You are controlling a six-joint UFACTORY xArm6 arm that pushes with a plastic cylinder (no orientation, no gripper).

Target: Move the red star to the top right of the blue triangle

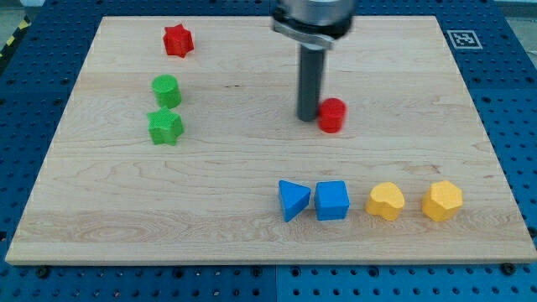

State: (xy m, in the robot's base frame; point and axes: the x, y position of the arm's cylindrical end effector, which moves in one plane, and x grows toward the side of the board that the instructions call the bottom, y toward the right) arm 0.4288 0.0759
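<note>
The red star (178, 40) lies near the view's top left of the wooden board (101, 201). The blue triangle (293, 200) lies low on the board, a little right of centre. My tip (309, 116) stands in the upper middle of the board, touching or just beside the left of a red cylinder (332, 115). The tip is far to the right of the red star and well above the blue triangle.
A green cylinder (166, 91) and a green star (165, 127) sit below the red star. A blue cube (331, 200) sits right of the blue triangle, then a yellow heart-like block (386, 201) and a yellow hexagon (441, 200).
</note>
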